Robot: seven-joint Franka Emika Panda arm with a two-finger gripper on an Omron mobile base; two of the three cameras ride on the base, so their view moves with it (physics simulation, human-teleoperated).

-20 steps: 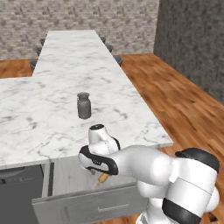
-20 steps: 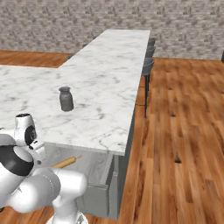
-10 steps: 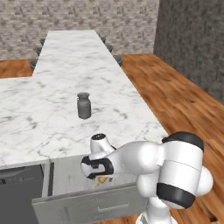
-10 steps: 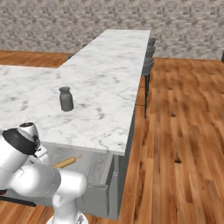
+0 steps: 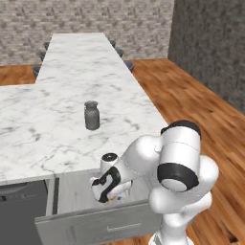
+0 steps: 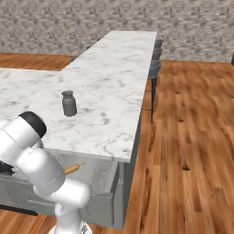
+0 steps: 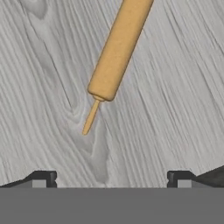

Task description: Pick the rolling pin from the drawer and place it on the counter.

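One second on, the spread pincer has dropped into the drawer, closing on the ungrasped rolling pin.

The white arm rises from the lower right of the left base view, folds at a dark-banded elbow right of centre, and reaches down-left with its wrist bent low. The gripper sits at lower centre-left there, pointing downward. In the hand view its two dark fingertips stand wide apart at the bottom corners, parted, with nothing between them.
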